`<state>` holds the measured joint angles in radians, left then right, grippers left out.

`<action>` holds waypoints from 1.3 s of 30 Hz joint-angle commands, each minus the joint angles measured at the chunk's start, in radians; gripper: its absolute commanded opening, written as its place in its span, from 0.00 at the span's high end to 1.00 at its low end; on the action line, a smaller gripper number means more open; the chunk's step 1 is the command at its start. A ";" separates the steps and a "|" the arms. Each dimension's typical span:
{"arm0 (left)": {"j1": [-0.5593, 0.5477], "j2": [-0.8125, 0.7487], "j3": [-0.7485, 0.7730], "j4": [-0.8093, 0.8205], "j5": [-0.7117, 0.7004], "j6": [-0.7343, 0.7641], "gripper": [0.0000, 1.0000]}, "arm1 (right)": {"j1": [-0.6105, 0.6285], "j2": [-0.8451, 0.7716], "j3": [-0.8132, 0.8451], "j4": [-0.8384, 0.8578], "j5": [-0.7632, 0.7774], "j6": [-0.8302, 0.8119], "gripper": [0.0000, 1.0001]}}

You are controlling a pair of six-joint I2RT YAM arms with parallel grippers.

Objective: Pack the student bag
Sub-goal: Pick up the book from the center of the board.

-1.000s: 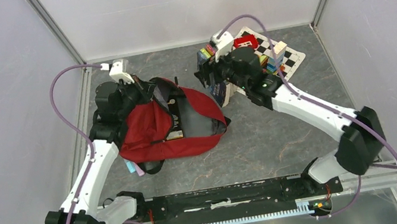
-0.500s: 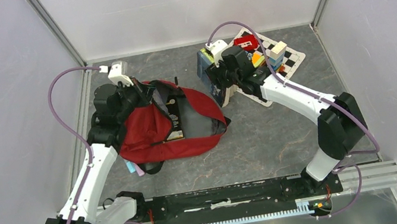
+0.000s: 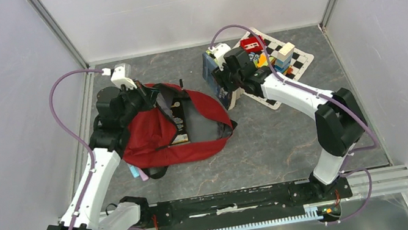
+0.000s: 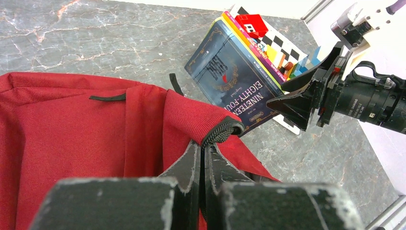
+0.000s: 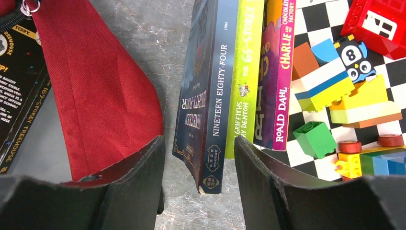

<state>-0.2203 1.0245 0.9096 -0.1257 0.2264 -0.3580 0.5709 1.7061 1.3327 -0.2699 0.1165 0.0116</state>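
The student bag (image 3: 152, 132), dark red, lies open at centre left with a black book (image 3: 178, 118) in its mouth. My left gripper (image 4: 206, 151) is shut on the bag's black zipper edge (image 4: 222, 132) and holds that flap up. To the bag's right a dark blue book, Nineteen Eighty-Four (image 5: 210, 96), stands on edge. My right gripper (image 5: 198, 141) is open and straddles its lower end. Bare floor shows between each finger and the book. A red bag flap (image 5: 95, 86) lies just left of the left finger.
A green book (image 5: 244, 72) and a purple-and-pink Roald Dahl book (image 5: 280, 72) stand right behind the blue one. Beyond them, several toy blocks (image 5: 335, 96) lie on a checkered mat (image 3: 303, 60). The enclosure's white walls close in the grey marbled floor.
My right gripper has slid in over the blue book's end and its jaws have narrowed around it. The right elbow has swung left. The left gripper and the bag have hardly moved.
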 commanded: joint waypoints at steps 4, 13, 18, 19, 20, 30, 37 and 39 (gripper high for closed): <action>0.002 -0.017 0.041 0.036 -0.013 0.027 0.98 | -0.005 0.020 0.065 0.017 -0.026 -0.020 0.44; 0.002 -0.009 0.045 0.034 -0.004 0.022 0.98 | -0.002 0.051 0.069 0.021 -0.060 -0.018 0.53; 0.002 -0.002 0.046 0.031 0.001 0.019 0.98 | 0.004 0.081 0.084 0.020 -0.055 -0.018 0.56; 0.002 -0.002 0.046 0.031 0.001 0.019 0.98 | 0.005 0.087 0.089 0.021 -0.052 -0.018 0.56; 0.002 -0.002 0.046 0.031 0.001 0.021 0.98 | 0.007 0.095 0.097 0.021 -0.049 -0.019 0.56; 0.003 0.002 0.049 0.029 0.003 0.018 0.98 | 0.015 0.205 0.206 -0.008 -0.003 -0.019 0.56; 0.002 0.006 0.050 0.029 0.010 0.013 0.98 | 0.015 0.283 0.288 -0.030 0.008 -0.035 0.59; 0.002 0.007 0.051 0.029 0.013 0.013 0.98 | 0.015 0.299 0.317 -0.047 0.003 -0.040 0.62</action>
<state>-0.2203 1.0313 0.9115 -0.1326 0.2207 -0.3580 0.5808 1.9774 1.5673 -0.3088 0.1143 -0.0078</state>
